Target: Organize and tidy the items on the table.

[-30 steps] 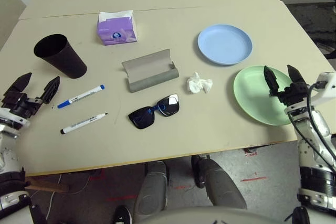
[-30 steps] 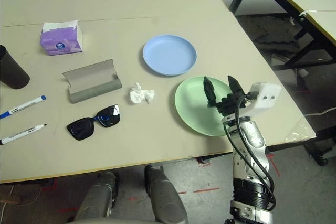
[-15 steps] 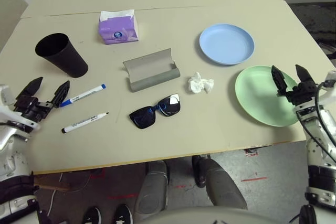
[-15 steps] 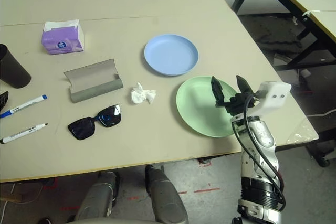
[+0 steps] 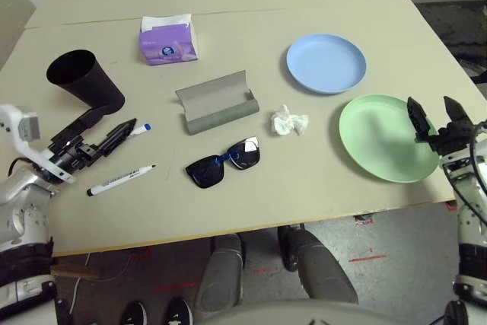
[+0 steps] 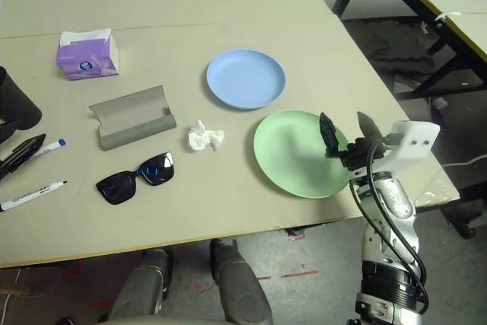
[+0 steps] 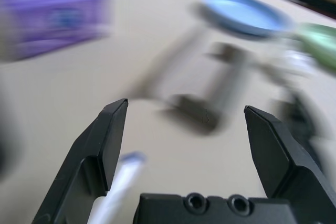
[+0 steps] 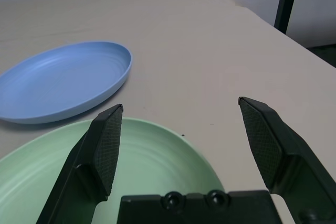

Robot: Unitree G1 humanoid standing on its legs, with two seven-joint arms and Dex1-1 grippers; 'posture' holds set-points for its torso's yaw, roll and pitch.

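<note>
- On a pale beige table (image 5: 319,176), everyday items spread out, apart from one another.
- At far left, a purple tissue box (image 5: 167,43) with a white top.
- Nearer and further left, a black cup (image 5: 90,81).
- At near left, a white marker with a blue end (image 5: 147,129), partly hidden behind the left gripper (image 5: 120,115).
- Just nearer, a white marker with a black end (image 5: 122,180), lying at a slant.
- Left of the middle, a grey glasses case (image 5: 221,114), lying open.
- On the near side of the case, black sunglasses (image 5: 205,172), folded.
- To the right of the case, a crumpled white tissue (image 5: 289,121).
- At far right, a light-blue plate (image 5: 326,63), empty.
- Nearer and further right, a light-green plate (image 5: 380,138), also empty.
- Left gripper low near the cup and blue-ended marker, fingers wide apart, nothing between; contact with either impossible to tell.
- Right gripper (image 5: 428,100) at the right side of the green plate, fingers wide apart and holding nothing.
</note>
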